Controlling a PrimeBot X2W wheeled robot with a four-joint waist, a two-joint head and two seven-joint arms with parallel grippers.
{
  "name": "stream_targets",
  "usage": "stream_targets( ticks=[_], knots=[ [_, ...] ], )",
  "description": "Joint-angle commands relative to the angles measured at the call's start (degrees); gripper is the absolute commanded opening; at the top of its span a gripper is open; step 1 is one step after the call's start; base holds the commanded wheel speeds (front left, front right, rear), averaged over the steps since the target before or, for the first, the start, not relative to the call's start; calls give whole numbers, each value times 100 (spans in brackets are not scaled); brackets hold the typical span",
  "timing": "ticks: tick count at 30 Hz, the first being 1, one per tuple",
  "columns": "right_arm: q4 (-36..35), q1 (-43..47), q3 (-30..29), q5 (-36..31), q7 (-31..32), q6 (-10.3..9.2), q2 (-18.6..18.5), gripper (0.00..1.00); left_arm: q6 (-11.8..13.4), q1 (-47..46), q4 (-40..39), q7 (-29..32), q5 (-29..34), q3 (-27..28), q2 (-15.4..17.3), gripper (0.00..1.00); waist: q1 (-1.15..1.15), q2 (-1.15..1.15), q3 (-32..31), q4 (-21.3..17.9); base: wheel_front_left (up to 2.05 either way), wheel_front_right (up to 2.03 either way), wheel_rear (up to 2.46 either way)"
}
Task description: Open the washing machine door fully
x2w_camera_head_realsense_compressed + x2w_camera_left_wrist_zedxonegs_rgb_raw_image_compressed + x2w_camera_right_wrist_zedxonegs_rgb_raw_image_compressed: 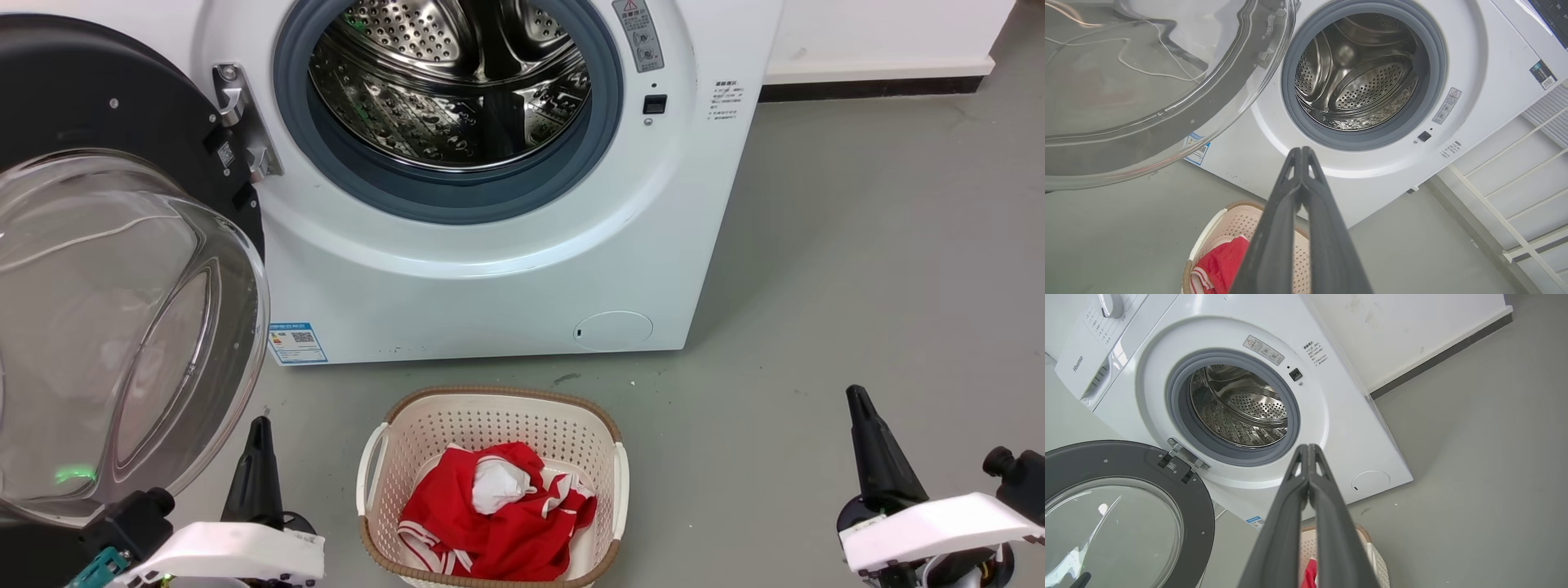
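Note:
The white washing machine (506,286) (1470,73) (1347,428) stands ahead with its steel drum exposed. Its round black-rimmed door (98,122) (1147,81) (1126,506), with the bulging glass bowl, is swung wide to the left on its hinge. Low at the left, my left gripper (260,425) (1301,150) is shut and empty, just beside the glass bowl's lower edge; I cannot tell if it touches. Low at the right, my right gripper (856,394) (1307,446) is shut with nothing in it, well away from the machine.
A cream laundry basket (392,433) (1208,241) with red and white clothes sits on the grey floor right before the machine, between my arms. A white wall with a dark skirting (865,86) runs at the right. A white rack (1515,192) stands right of the machine.

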Motion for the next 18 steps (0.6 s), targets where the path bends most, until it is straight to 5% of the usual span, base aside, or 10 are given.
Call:
stream_targets(
  ticks=[1, 18],
  knots=[
    [-28, -195, -11, 198, 17, -1, -52, 0, -41, -176, -38, 35, -184, 17, 16, 0, 0, 0, -1, 3, 0, 0, 0],
    [226, -331, -61, 1579, 200, -1, -81, 0, -170, -345, 200, 370, -1541, 87, 3, 0, 0, 0, -21, 47, 0, 0, 0]
  ],
)
